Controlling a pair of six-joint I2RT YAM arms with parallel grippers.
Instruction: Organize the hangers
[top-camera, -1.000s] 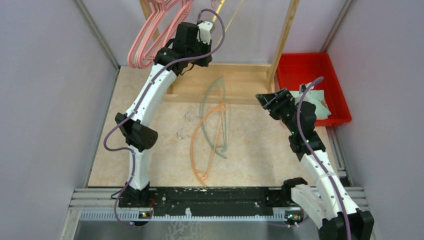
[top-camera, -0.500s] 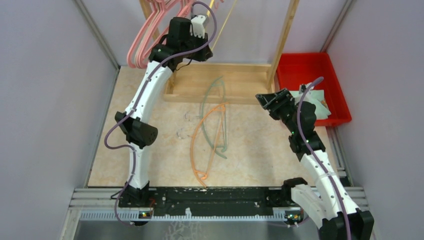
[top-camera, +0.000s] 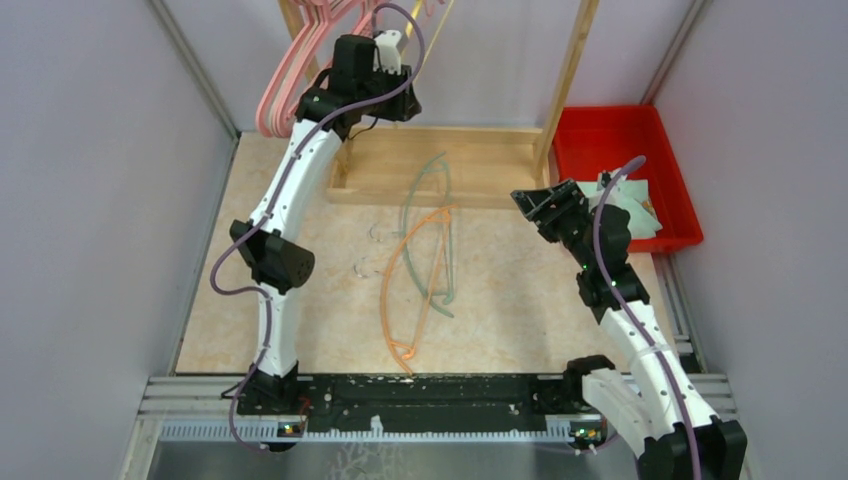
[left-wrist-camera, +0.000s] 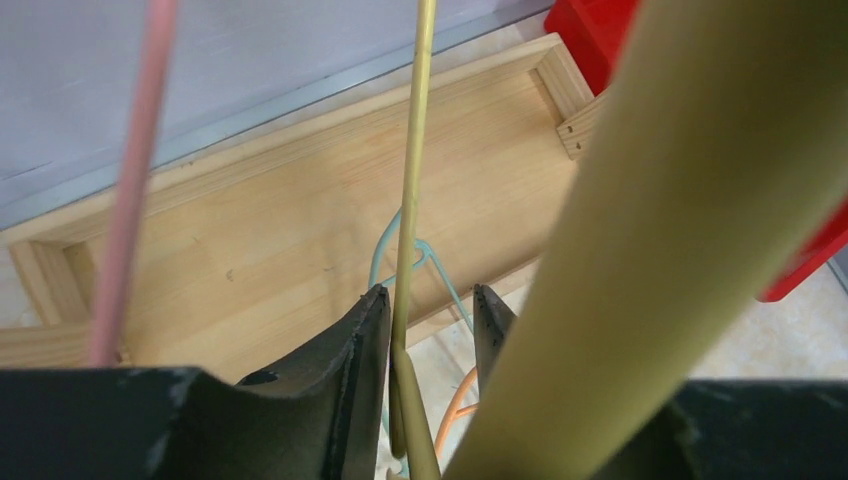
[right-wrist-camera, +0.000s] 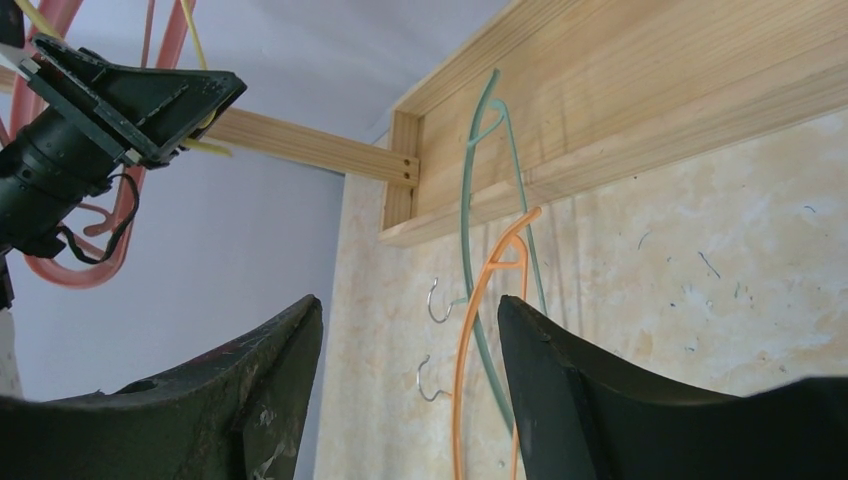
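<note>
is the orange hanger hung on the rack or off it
Off: the orange hanger lies flat on the table, overlapping a green hanger.

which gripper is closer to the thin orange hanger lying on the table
Right. The right gripper hovers open just right of the thin orange hanger, pointing at it; the left gripper is raised at the wooden rack beyond it, around a yellow hanger.

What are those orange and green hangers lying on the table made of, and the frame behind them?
The orange hanger and green hanger look like thin wire with a smooth coloured coating, probably plastic over metal. Their hooks are bare, shiny silver. The rack base is pale wood with visible grain.
</note>
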